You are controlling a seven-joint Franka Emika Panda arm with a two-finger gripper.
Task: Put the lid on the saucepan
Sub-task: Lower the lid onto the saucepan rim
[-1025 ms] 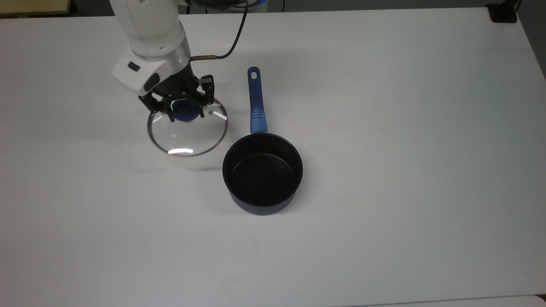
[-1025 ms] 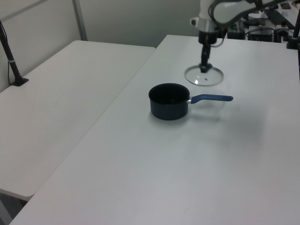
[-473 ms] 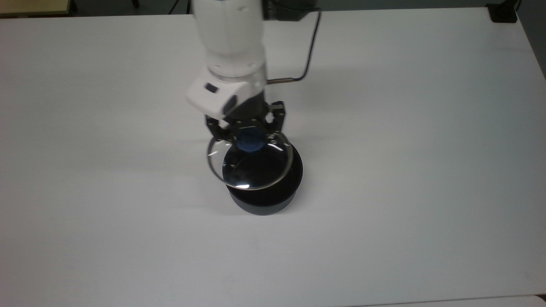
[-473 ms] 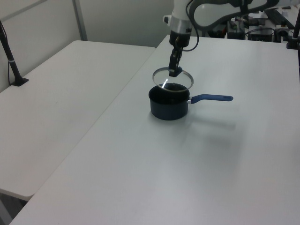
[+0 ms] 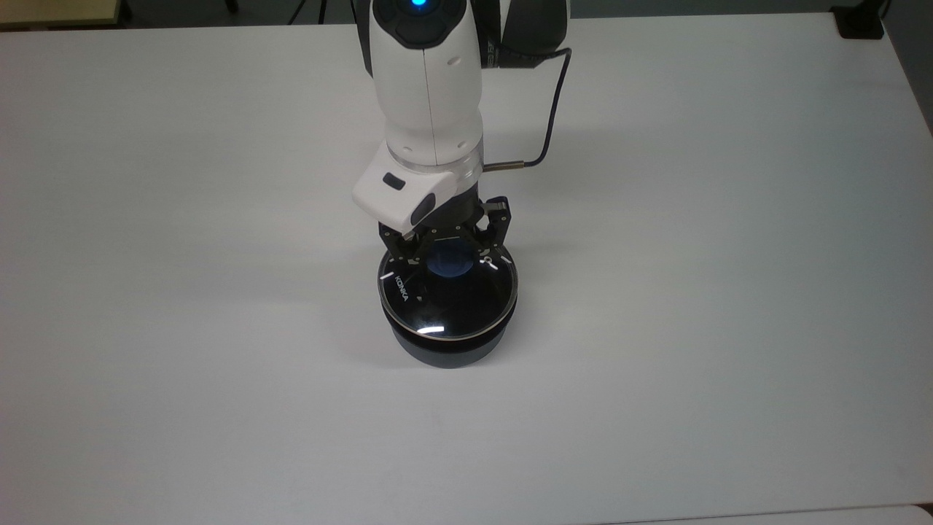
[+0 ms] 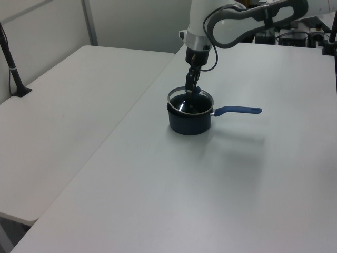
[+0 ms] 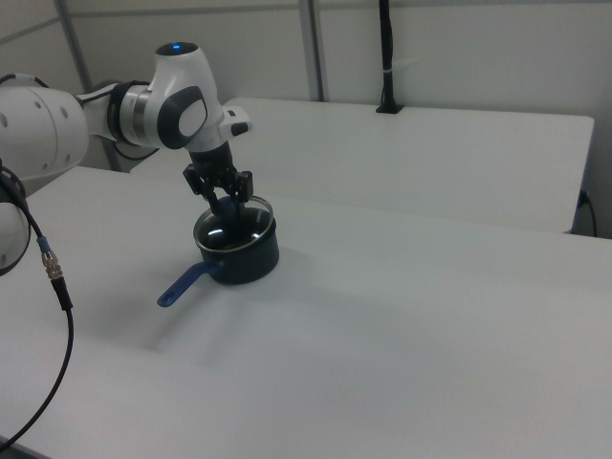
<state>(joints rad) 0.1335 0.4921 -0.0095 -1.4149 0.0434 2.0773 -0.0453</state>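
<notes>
**A:** Where's the pincer (image 5: 450, 257) right now?

**B:** Straight over the saucepan (image 5: 448, 348), pointing down. In the top view its two black fingers (image 5: 399, 251) sit either side of the blue knob (image 5: 450, 262) of the lid (image 5: 446, 300), pinched onto it.

**A:** And the lid itself?

**B:** Hanging directly beneath the pincer, over the saucepan's mouth. The metal rim lines up closely with the pan's rim in the top view, and white "KONKA" lettering reads along the glass towards the top view's left. In the left view the lid (image 6: 181, 98) looks tilted, one edge a little higher than the pan. Whether it touches the pan's rim all the way round, I can't tell.

**A:** The saucepan?

**B:** Just under the pincer, standing upright on the white table (image 5: 729, 292). Its blue handle (image 6: 238, 110) sticks out away from the pincer to the left view's right; in the right view the handle (image 7: 182, 284) runs down towards the right view's lower left, below the pincer (image 7: 223, 198).

**A:** Anything else close by?

**B:** A dark cable (image 5: 552, 109) loops off the white wrist above the pincer, on the top view's right. A second white table (image 6: 68, 105) stands well apart from the pincer, on the left view's left, with a black post (image 6: 11, 66) on it.
</notes>
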